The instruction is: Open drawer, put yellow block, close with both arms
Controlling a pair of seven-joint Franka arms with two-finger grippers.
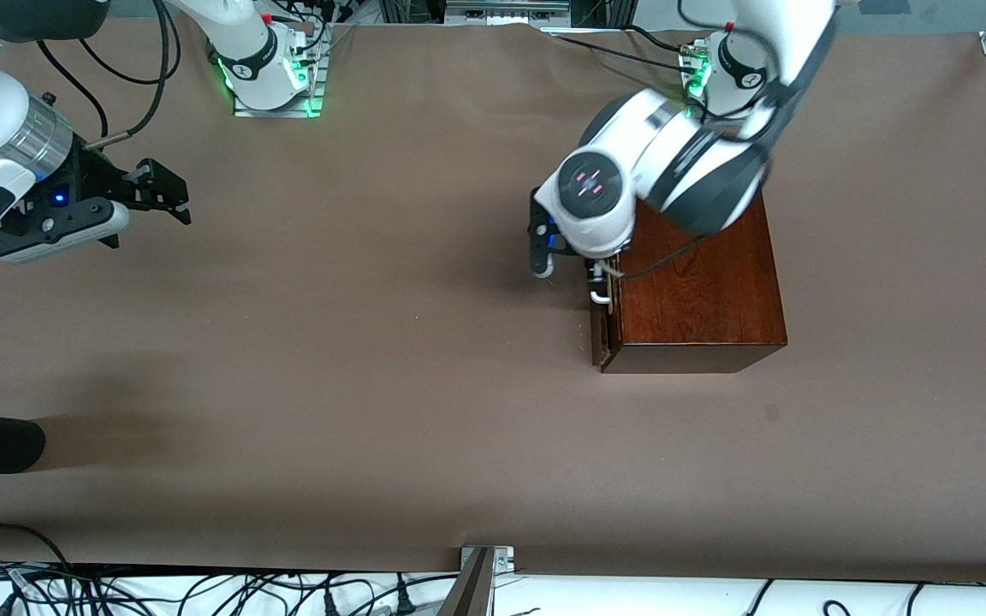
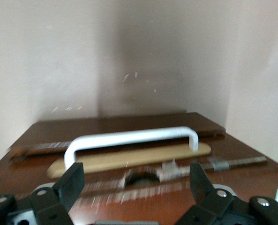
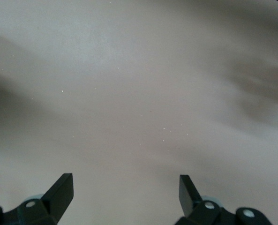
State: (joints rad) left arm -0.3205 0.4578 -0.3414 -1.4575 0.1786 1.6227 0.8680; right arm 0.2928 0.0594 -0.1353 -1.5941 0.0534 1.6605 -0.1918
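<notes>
Glossy reddish-brown wooden box [image 1: 698, 291], white drawer handle [image 2: 131, 139], plain brown table cover [image 1: 356, 359], white arms

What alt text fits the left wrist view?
The left end effector, fingers spread open, faces the white bar handle of the dark reddish-brown drawer, not yet gripping it. Plain brown table surrounds it.

Left gripper [image 1: 574, 269] at drawer [image 1: 602, 329] handle [image 2: 131, 140]

Left tool [image 2: 134, 180] open, lowered; right tool [image 1: 169, 195] open, raised, waiting.
</notes>
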